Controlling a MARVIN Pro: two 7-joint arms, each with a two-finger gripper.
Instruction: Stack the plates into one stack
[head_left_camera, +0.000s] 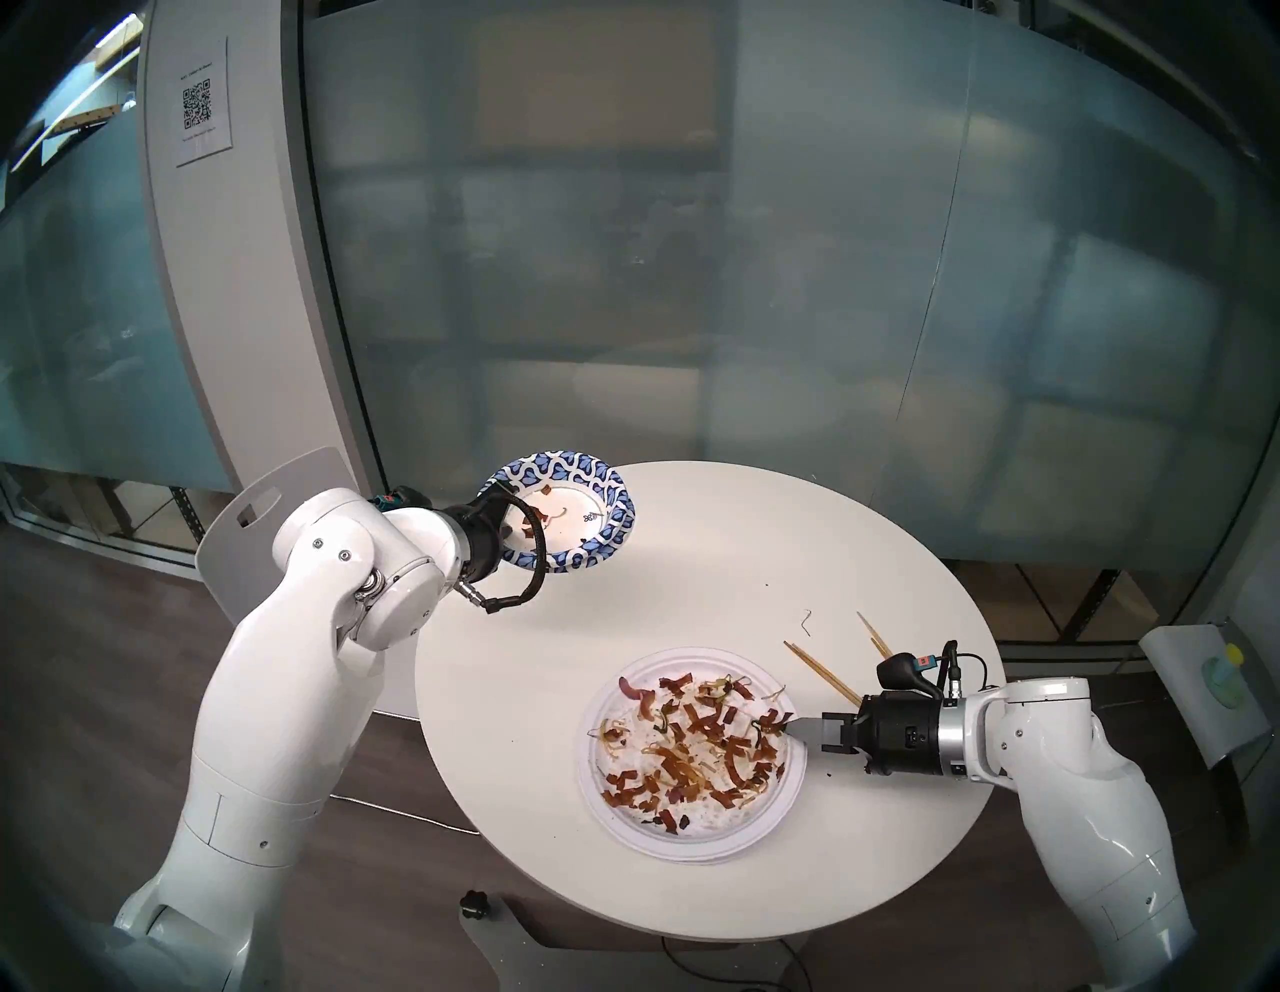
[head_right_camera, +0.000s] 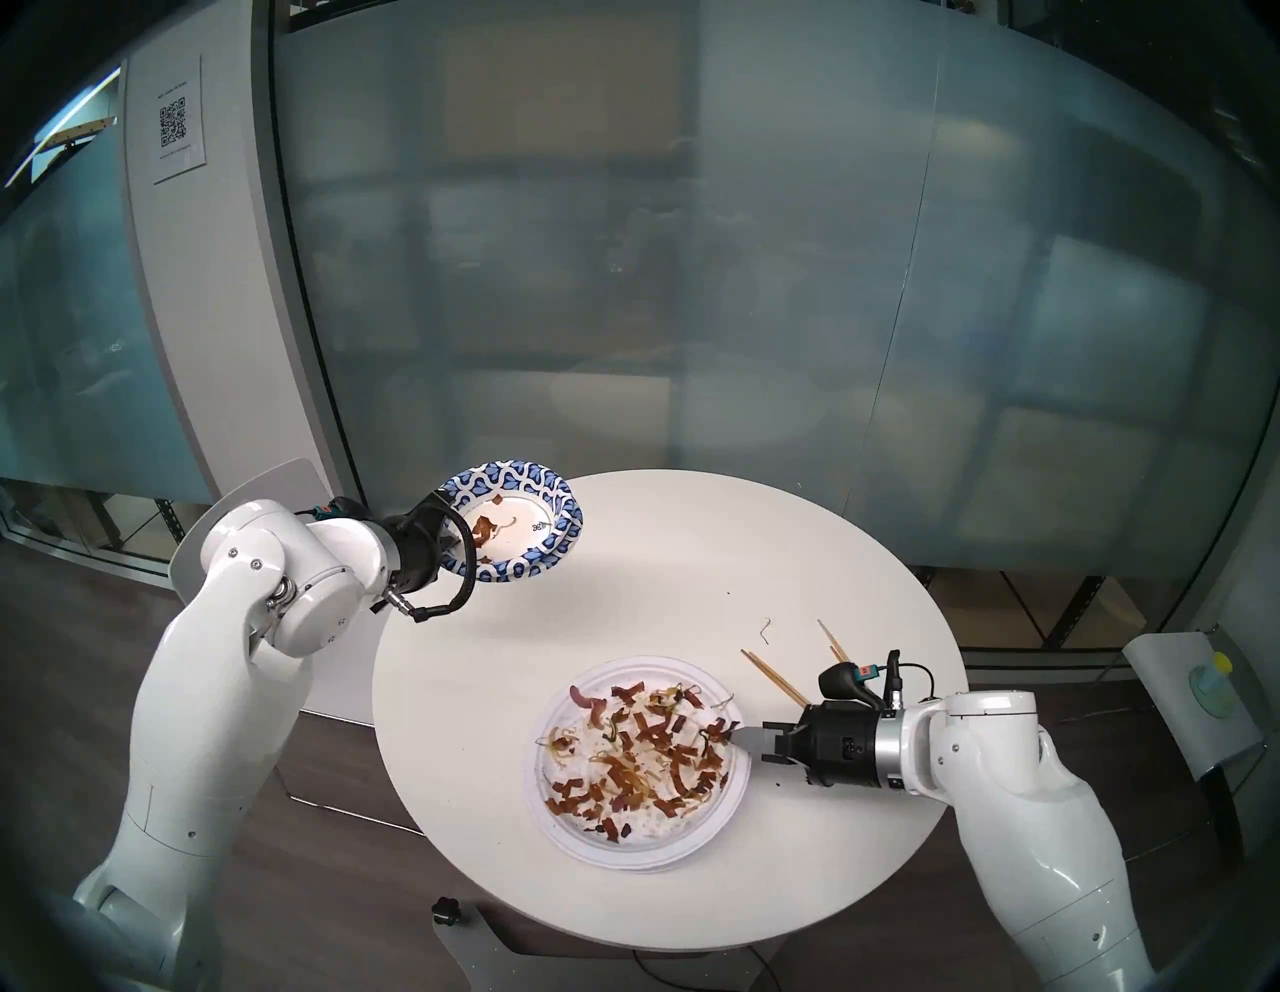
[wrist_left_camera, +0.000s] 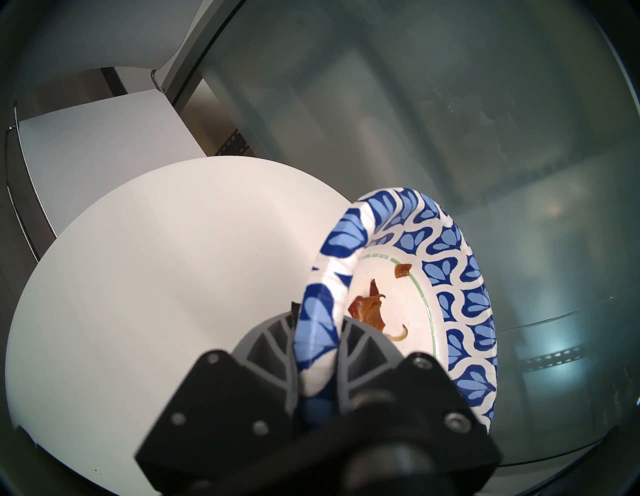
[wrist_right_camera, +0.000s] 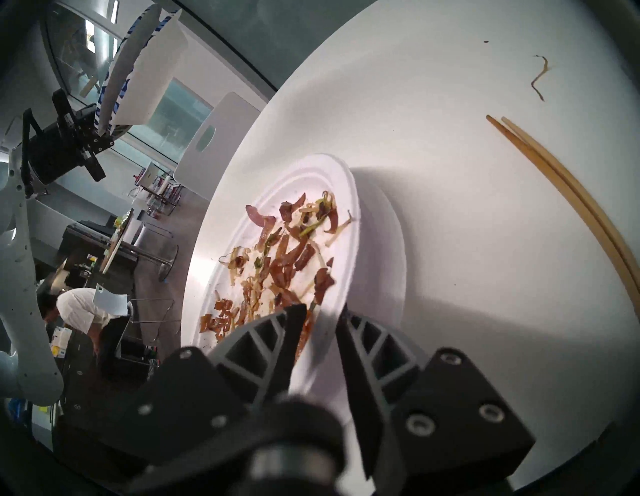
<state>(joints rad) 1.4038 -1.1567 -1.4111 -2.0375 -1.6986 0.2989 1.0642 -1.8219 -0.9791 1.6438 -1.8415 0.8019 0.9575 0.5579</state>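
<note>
My left gripper (head_left_camera: 509, 537) (wrist_left_camera: 317, 322) is shut on the near rim of the blue-and-white patterned plates (head_left_camera: 575, 506) (wrist_left_camera: 433, 277), two nested together. They hang tilted above the table's far left edge, with a few food scraps inside. At the front middle lie the white plates (head_left_camera: 734, 842) (wrist_right_camera: 322, 173), stacked and covered with brown food scraps. My right gripper (head_left_camera: 796, 727) (wrist_right_camera: 322, 315) reaches in from the right with the top plate's rim between its fingers. That rim stands slightly raised off the lower white plate (wrist_right_camera: 388, 242).
Wooden chopsticks (head_left_camera: 824, 675) (wrist_right_camera: 571, 194) lie on the round white table (head_left_camera: 623, 623) just behind my right gripper. A second pair (head_left_camera: 874, 636) and a thin food strand (head_left_camera: 807, 621) lie near them. A white chair (head_left_camera: 277, 499) stands behind the left arm.
</note>
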